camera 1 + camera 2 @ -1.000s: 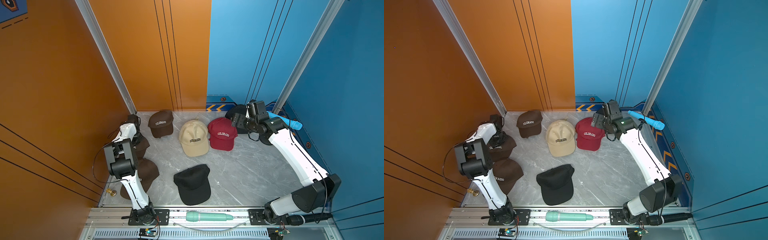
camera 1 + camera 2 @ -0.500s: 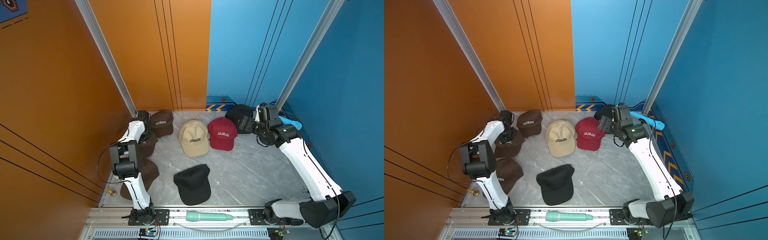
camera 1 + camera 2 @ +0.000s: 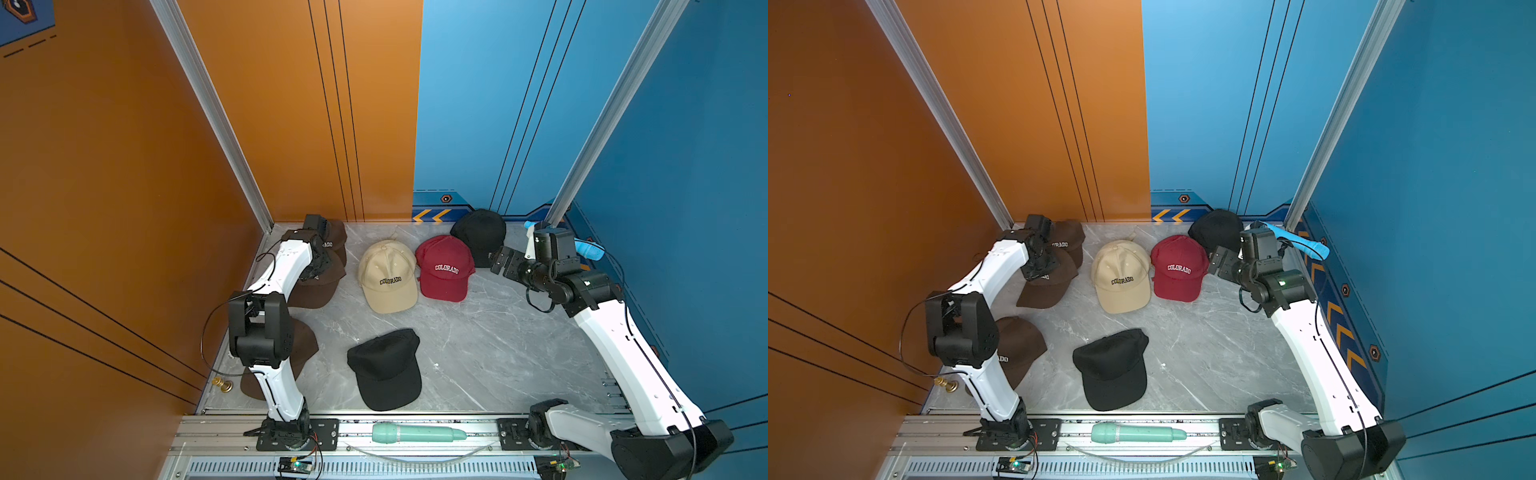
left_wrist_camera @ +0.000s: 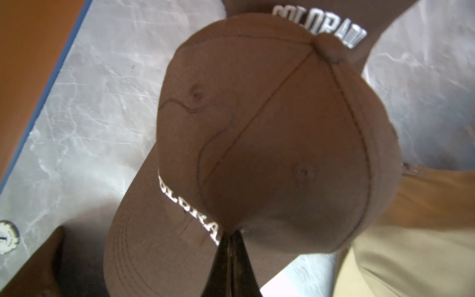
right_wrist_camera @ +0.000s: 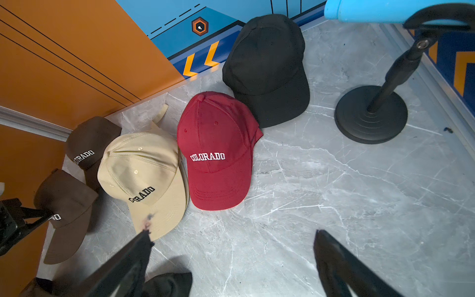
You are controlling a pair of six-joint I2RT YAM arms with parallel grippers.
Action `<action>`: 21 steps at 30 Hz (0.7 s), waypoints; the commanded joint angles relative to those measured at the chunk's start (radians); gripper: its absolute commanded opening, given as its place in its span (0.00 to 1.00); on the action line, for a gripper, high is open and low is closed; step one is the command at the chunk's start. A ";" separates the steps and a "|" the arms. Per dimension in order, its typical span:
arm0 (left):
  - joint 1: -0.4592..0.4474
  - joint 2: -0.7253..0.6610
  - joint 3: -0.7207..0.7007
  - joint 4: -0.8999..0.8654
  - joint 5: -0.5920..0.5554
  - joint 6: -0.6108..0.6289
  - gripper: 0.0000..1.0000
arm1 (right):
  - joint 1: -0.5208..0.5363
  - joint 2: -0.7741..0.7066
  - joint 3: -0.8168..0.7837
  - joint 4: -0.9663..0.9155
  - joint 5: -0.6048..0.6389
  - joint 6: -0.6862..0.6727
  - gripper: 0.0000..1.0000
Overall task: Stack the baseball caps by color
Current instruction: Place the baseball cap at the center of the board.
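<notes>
My left gripper (image 3: pixel 320 266) (image 4: pixel 231 232) is shut on the front of a brown cap (image 3: pixel 318 289) (image 4: pixel 270 128), whose crown overlaps the brim of a second brown cap (image 3: pixel 337 241) (image 4: pixel 321 23) at the back left. A third brown cap (image 3: pixel 1017 345) lies near left, partly under my left arm. Mid-table lie a beige cap (image 3: pixel 388 278) (image 5: pixel 144 169), a red cap (image 3: pixel 444 268) (image 5: pixel 216 149) and a black cap (image 3: pixel 386 368). Another black cap (image 3: pixel 480 237) (image 5: pixel 264 64) sits at the back. My right gripper (image 3: pixel 498 259) (image 5: pixel 232 234) hangs open and empty beside its brim.
A stand (image 5: pixel 370 115) holding a blue microphone (image 3: pixel 590 249) occupies the back right corner. A teal microphone (image 3: pixel 415 433) lies on the front rail. A small brass piece (image 3: pixel 222 384) and a poker chip (image 4: pixel 7 236) sit by the left wall. Walls enclose three sides.
My left gripper has carried the brown cap rightward, up against the back brown cap. My right gripper has drawn back from over the back black cap toward the right, still open.
</notes>
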 commanded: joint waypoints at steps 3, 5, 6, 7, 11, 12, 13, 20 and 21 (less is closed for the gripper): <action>-0.043 0.007 -0.011 -0.033 -0.019 -0.044 0.00 | -0.027 -0.064 -0.037 -0.014 -0.027 0.012 1.00; -0.056 0.025 -0.012 -0.032 -0.037 -0.059 0.00 | -0.034 -0.082 -0.045 -0.024 -0.030 0.011 1.00; -0.063 0.034 -0.011 -0.032 -0.046 -0.067 0.00 | -0.038 -0.091 -0.046 -0.029 -0.030 0.010 1.00; -0.067 0.043 -0.010 -0.033 -0.057 -0.073 0.00 | -0.041 -0.098 -0.047 -0.035 -0.031 0.010 1.00; -0.082 0.052 -0.026 -0.033 -0.102 -0.107 0.00 | -0.052 -0.130 -0.055 -0.053 -0.031 0.009 1.00; -0.085 0.045 -0.036 -0.033 -0.117 -0.115 0.00 | -0.056 -0.137 -0.057 -0.057 -0.031 0.010 1.00; -0.085 0.038 -0.049 -0.033 -0.127 -0.125 0.00 | -0.056 -0.143 -0.060 -0.061 -0.030 0.012 1.00; -0.085 0.015 -0.134 -0.025 -0.138 -0.200 0.00 | -0.065 -0.171 -0.073 -0.070 -0.031 0.012 1.00; -0.086 0.019 -0.137 -0.020 -0.123 -0.204 0.00 | -0.067 -0.171 -0.075 -0.069 -0.034 0.012 1.00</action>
